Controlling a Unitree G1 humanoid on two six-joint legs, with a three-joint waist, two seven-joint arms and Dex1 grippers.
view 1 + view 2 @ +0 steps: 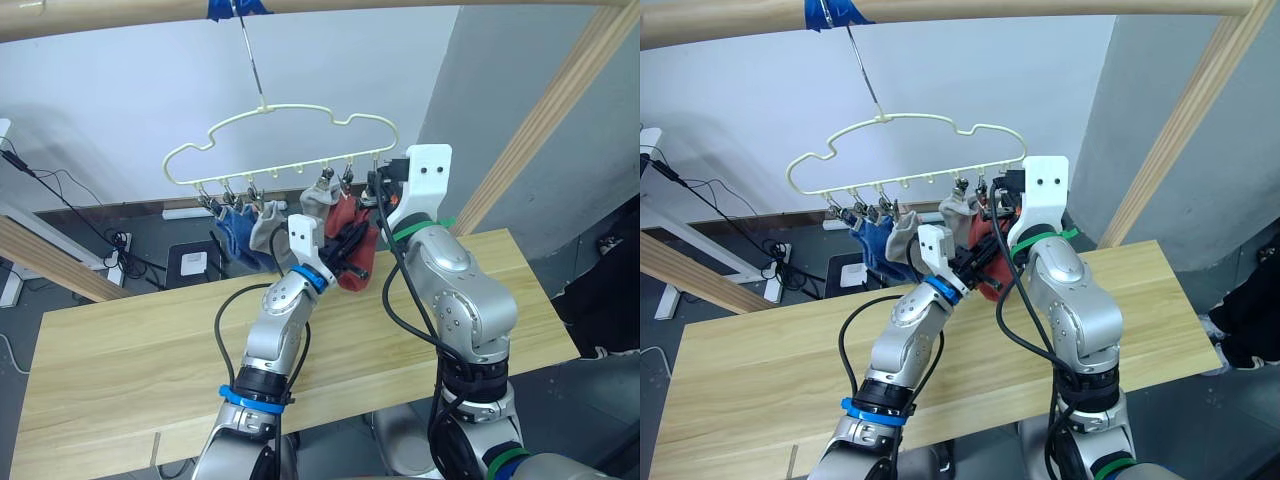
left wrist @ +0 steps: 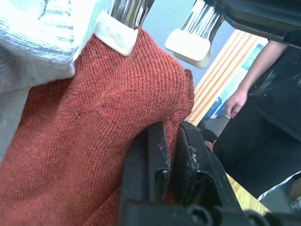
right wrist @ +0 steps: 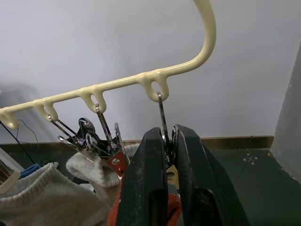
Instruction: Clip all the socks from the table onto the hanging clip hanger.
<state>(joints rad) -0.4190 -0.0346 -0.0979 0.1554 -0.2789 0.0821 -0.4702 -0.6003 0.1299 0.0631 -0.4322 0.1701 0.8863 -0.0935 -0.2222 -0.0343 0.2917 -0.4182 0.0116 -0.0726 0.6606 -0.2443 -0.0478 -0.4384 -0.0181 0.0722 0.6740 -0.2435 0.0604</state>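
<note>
Head views, upper centre: clip hanger [image 1: 290,125] hung from a wooden pole [image 1: 100,15], blue, grey and rust-red socks [image 1: 262,228] bunched beneath its clips. Table [image 1: 130,340] bare across the lower frame. Left gripper [image 1: 345,250] raised at centre among the red fabric; right gripper [image 1: 378,192] just above it at the hanger's last clip.

Left wrist view: fingers [image 2: 155,162] nearly closed, pinching a rust-red sock [image 2: 108,117]; a person's hand [image 2: 235,101] at right.

Right wrist view: right gripper narrow, squeezing the end metal clip [image 3: 162,120], red fabric at bottom centre.

Likely risks: sock edge missing the clip mouth, or hanger swinging under the push. Little room between the two grippers; open space to the right of the hanger.
</note>
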